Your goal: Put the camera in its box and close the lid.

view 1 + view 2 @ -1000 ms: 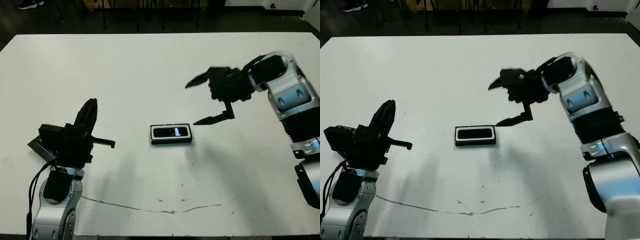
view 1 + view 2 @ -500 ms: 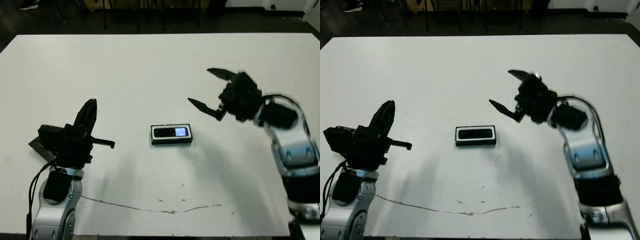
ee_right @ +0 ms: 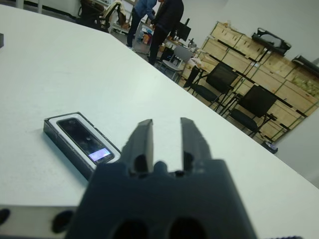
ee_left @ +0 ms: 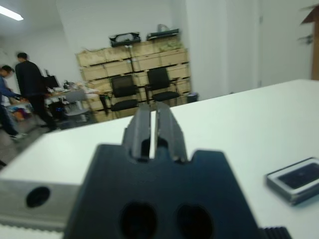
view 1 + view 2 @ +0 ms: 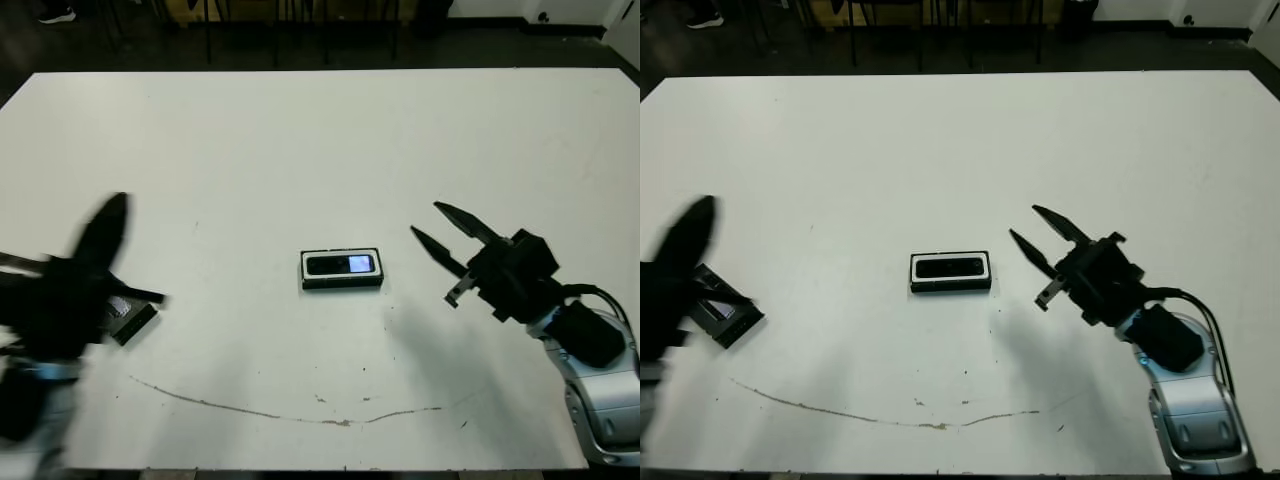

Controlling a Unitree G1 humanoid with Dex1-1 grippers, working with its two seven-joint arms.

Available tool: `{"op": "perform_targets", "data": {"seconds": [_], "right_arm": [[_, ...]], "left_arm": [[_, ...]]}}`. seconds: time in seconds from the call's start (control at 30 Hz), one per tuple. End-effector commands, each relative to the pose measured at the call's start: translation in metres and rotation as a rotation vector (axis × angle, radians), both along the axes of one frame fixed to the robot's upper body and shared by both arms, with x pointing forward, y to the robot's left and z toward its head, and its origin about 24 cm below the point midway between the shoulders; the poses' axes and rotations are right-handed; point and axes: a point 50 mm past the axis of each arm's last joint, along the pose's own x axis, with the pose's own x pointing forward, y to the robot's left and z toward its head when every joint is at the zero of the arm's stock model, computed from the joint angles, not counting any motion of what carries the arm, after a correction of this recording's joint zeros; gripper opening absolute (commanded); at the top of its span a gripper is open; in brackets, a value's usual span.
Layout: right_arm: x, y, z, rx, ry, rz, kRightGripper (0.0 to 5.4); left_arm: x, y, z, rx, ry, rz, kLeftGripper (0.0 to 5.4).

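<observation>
mid-table, camera (image 5: 341,265) in box (image 5: 341,284), lid (image 5: 127,318) far left, right gripper (image 5: 446,238) parted

The camera (image 5: 341,265) lies in its box (image 5: 342,283) at the middle of the desk (image 5: 300,130). The lid (image 5: 127,319) lies well apart, near the desk's left edge. The right gripper (image 5: 447,237) hangs just right of the box.

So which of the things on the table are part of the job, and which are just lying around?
Part of the job:
- camera, already lying in its box
- box, open at mid-table
- lid, flat on the table off to the left
- right gripper, open, empty
- left gripper, nearly closed, empty

Just lying about:
- nothing loose; only a thin brown streak on the table
</observation>
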Motion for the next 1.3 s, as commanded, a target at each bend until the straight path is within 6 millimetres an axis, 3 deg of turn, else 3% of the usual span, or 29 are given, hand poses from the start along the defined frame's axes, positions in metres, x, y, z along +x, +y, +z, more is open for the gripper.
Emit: {"op": "perform_targets", "data": {"seconds": [0.03,0.2,0.53,0.9,1.03,1.3], "right_arm": [[-0.001,-0.008,-0.002,-0.007,0.020,-0.027,0.16],[-0.001,-0.011,0.005,-0.012,0.012,-0.048,0.02],[0.002,-0.016,0.011,-0.009,0.011,-0.067,0.02],[0.002,-0.020,0.015,-0.006,0.008,-0.093,0.02],[0.002,-0.021,0.015,0.002,-0.004,-0.082,0.02],[0.002,-0.023,0.013,0.005,-0.005,-0.087,0.02]], "left_arm": [[-0.007,0.031,0.009,0.043,0.063,0.069,0.00],[-0.017,0.067,0.013,0.149,0.131,0.149,0.00],[-0.015,0.100,-0.010,0.237,0.381,0.166,0.00],[-0.009,0.099,-0.046,0.294,0.647,0.143,0.00],[-0.009,0.102,-0.053,0.304,0.787,0.085,0.00],[-0.007,0.106,-0.061,0.308,0.907,0.082,0.00]]}}
